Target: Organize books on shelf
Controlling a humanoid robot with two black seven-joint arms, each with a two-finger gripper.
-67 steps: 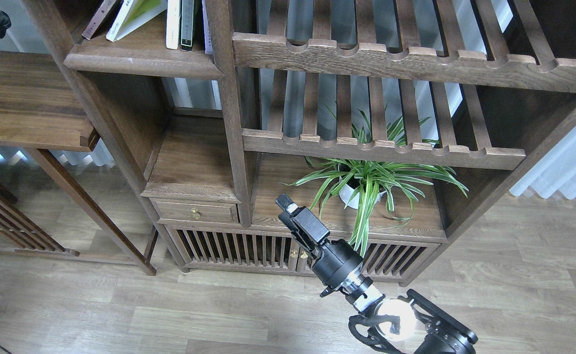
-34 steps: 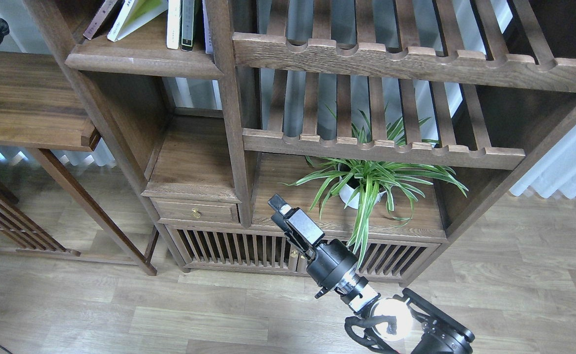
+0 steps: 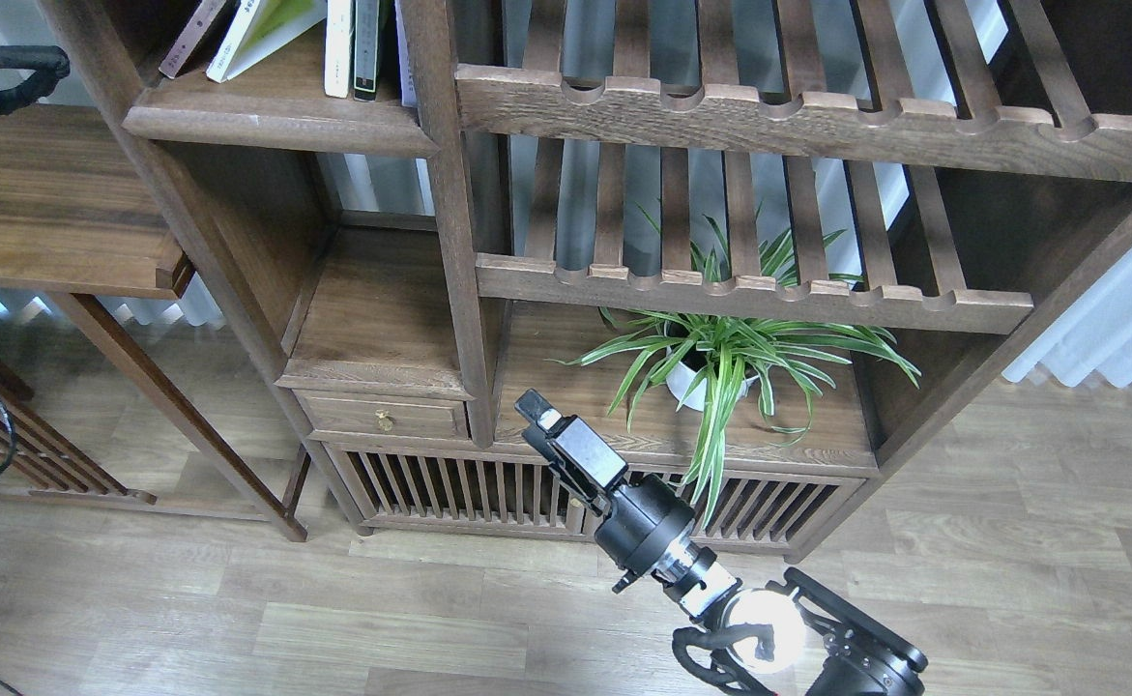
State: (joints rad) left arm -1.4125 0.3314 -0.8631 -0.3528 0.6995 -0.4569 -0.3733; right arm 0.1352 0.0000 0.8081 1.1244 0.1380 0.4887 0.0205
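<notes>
The shelf [image 3: 275,121] is the dark-brown plank at the upper left of the bookcase. On it a yellow-green and white book [image 3: 266,27] leans right beside a dark maroon book [image 3: 193,34], both cut off by the top edge. Thin white [image 3: 338,48] and dark [image 3: 368,53] upright books stand to their right. My right gripper [image 3: 535,411] hangs low in front of the cabinet, far below the shelf, pointing up-left; it is seen side-on, so its fingers cannot be told apart. A black piece of my left arm [image 3: 14,72] shows at the upper left edge; its gripper is out of view.
Slatted notched racks [image 3: 769,116] fill the right of the bookcase. A potted spider plant [image 3: 720,362] sits below them, just right of my right gripper. A small drawer [image 3: 387,418] and slatted cabinet doors [image 3: 459,488] are at the bottom. A side table board [image 3: 53,208] is at left.
My right gripper has drifted left and slightly up. The black piece of my left arm has come further right into view. The books have not moved.
</notes>
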